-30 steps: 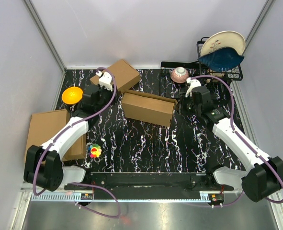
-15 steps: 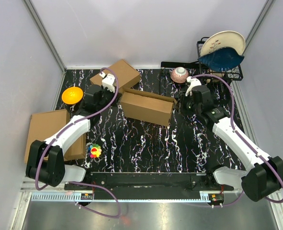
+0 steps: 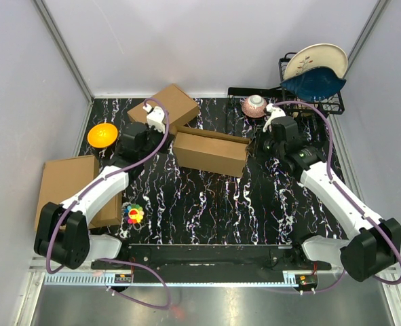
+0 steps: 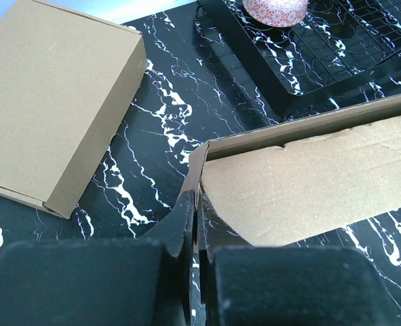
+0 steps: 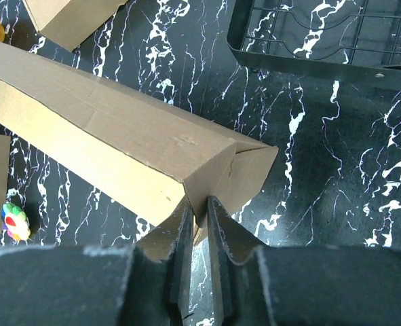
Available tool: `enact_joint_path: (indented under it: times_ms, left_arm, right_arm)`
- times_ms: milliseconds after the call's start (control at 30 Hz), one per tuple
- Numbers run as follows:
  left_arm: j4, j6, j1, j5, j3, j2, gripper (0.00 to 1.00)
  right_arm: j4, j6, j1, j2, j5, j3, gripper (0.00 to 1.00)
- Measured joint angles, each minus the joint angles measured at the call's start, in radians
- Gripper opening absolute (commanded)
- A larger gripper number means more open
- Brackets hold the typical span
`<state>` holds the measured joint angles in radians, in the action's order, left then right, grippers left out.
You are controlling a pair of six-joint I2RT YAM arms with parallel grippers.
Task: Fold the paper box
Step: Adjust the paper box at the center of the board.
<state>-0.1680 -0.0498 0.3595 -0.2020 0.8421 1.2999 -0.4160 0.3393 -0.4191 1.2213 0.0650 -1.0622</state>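
Observation:
The paper box (image 3: 210, 153) is a long brown cardboard piece lying across the middle of the table, partly folded up with its walls raised. My left gripper (image 3: 161, 129) is at its left end. In the left wrist view it (image 4: 197, 207) is shut on the thin upright end wall of the paper box (image 4: 309, 176). My right gripper (image 3: 258, 142) is at the right end. In the right wrist view it (image 5: 200, 212) pinches the corner flap of the paper box (image 5: 119, 136), with cardboard between both fingers.
A smaller closed brown box (image 3: 167, 106) lies just behind the left gripper. An orange bowl (image 3: 102, 134) and a flat cardboard slab (image 3: 68, 187) are at the left. A pink bowl (image 3: 255, 105) and a black dish rack (image 3: 309, 95) holding plates stand at the back right. A colourful toy (image 3: 134, 214) lies at the front left.
My left gripper has closed on the box's left end wall. The right gripper has narrowed onto the right end flap. The box has shifted slightly towards the back.

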Motion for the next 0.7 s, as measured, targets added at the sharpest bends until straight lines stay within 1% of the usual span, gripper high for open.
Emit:
enact_joint_path:
  times_ms: [67, 133, 167, 200, 333, 467, 500, 567, 600, 700]
  left_arm:
    - [0.005, 0.000, 0.003, 0.005, 0.000, -0.003, 0.00]
    - [0.008, -0.001, 0.003, 0.008, 0.000, -0.004, 0.00]
    - [0.008, -0.001, 0.004, 0.009, 0.000, -0.004, 0.00]
    - [0.009, -0.001, 0.004, 0.010, 0.000, -0.005, 0.00]
    - [0.010, -0.002, 0.006, 0.019, 0.000, -0.005, 0.00]
    - [0.010, -0.001, 0.006, 0.024, 0.000, -0.005, 0.00]
    - [0.010, -0.002, 0.006, 0.024, 0.000, -0.005, 0.00]
    - [0.010, -0.003, 0.006, 0.026, 0.000, -0.005, 0.00]
    - [0.010, -0.003, 0.007, 0.026, 0.000, -0.005, 0.00]
    - [0.011, -0.004, 0.008, 0.027, 0.000, -0.005, 0.00]
  right_arm:
    - [-0.001, 0.009, 0.000, 0.004, 0.000, 0.000, 0.20]
    - [-0.001, 0.013, 0.000, 0.005, 0.000, 0.000, 0.25]
    - [-0.001, 0.015, 0.000, 0.005, 0.000, 0.000, 0.30]
    - [-0.002, 0.018, 0.000, 0.005, 0.000, 0.000, 0.32]
    - [-0.016, 0.021, 0.000, 0.005, -0.003, 0.000, 0.33]
    - [-0.039, 0.020, 0.000, 0.005, -0.016, 0.000, 0.27]
    - [-0.044, 0.019, 0.000, 0.005, -0.021, 0.000, 0.22]
    - [-0.046, 0.020, 0.000, 0.006, -0.022, 0.000, 0.17]
    - [-0.046, 0.020, 0.000, 0.006, -0.022, 0.000, 0.12]
    - [-0.046, 0.023, 0.000, 0.007, -0.021, -0.001, 0.05]
